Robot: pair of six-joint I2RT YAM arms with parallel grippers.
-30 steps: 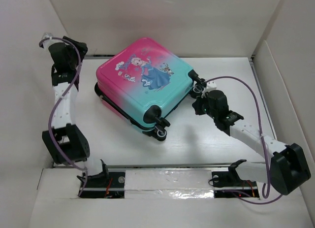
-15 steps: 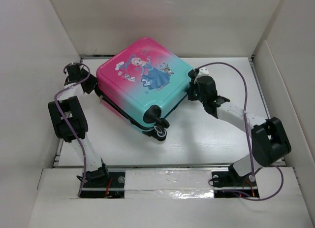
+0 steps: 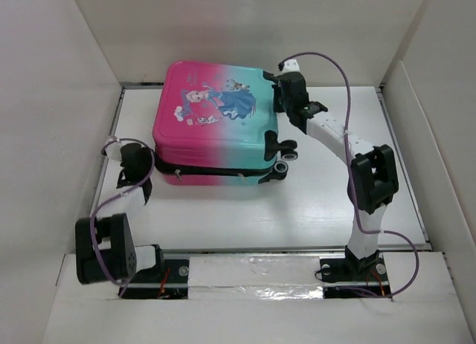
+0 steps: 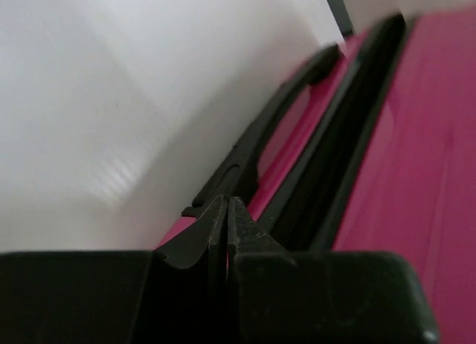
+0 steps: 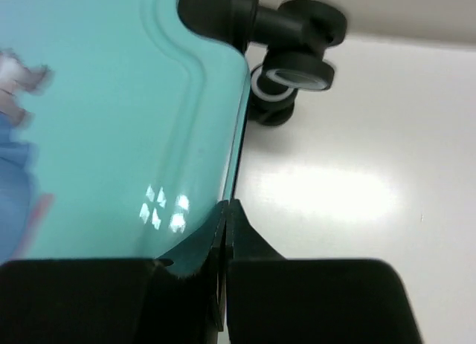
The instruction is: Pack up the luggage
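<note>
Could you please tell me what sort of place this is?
Probably a robot test bench rather than a home: a white table boxed in by plain white panels, a left arm and right arm bolted at its near edge, and a child's suitcase.

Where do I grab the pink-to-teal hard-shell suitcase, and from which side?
Take the black carry handle on the pink end of the pink-to-teal hard-shell suitcase, coming in from the left arm's side. The handle seems to bow off the shell, leaving a finger gap, while the lid is flat and smooth. The left claw is shut and must open first.
</note>
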